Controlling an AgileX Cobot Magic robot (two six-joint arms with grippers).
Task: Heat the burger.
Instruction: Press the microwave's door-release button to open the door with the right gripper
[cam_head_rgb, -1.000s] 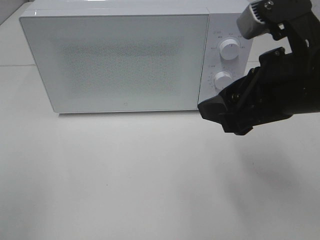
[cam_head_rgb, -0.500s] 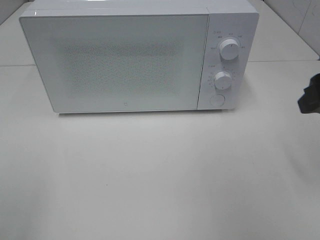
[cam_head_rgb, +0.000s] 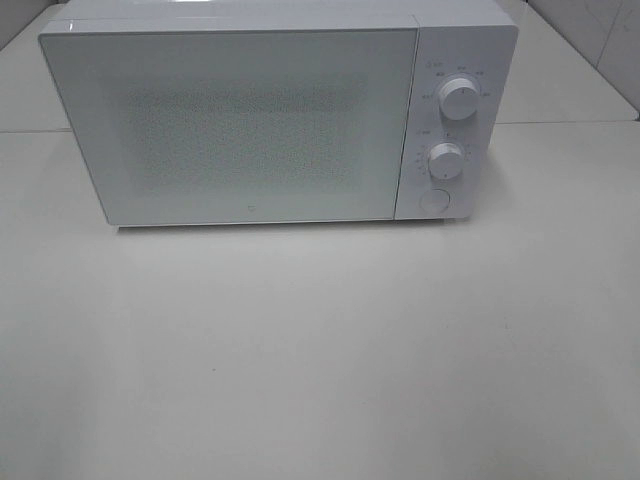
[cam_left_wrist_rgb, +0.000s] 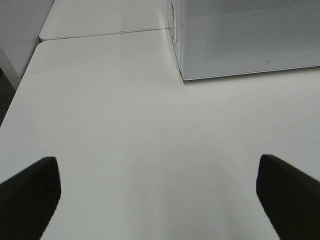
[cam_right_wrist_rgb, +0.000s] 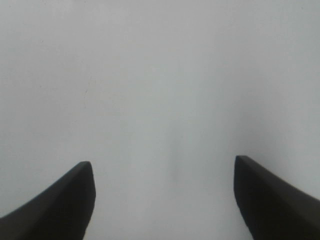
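Panel print: tiny marks noted on white boxy microwave (cam_head_rgb: 250, 120) ctrl panel, illegible.
Door logo: small grey mark (cam_head_rgb: 249, 211), btm centre, illegible.

The inside of the microwave (cam_head_rgb: 250, 60) is hidden by the dotted screen of its door (cam_head_rgb: 240, 130). The marks round the upper knob (cam_head_rgb: 459, 98) and lower knob (cam_head_rgb: 446, 160) are too small to be read. The microwave's far top is cut off in the high view, and all but its near left corner in the left wrist view. Of the left gripper (cam_left_wrist_rgb: 159, 192) and right gripper (cam_right_wrist_rgb: 162, 197) only dark tips are seen, the rest being cut off.
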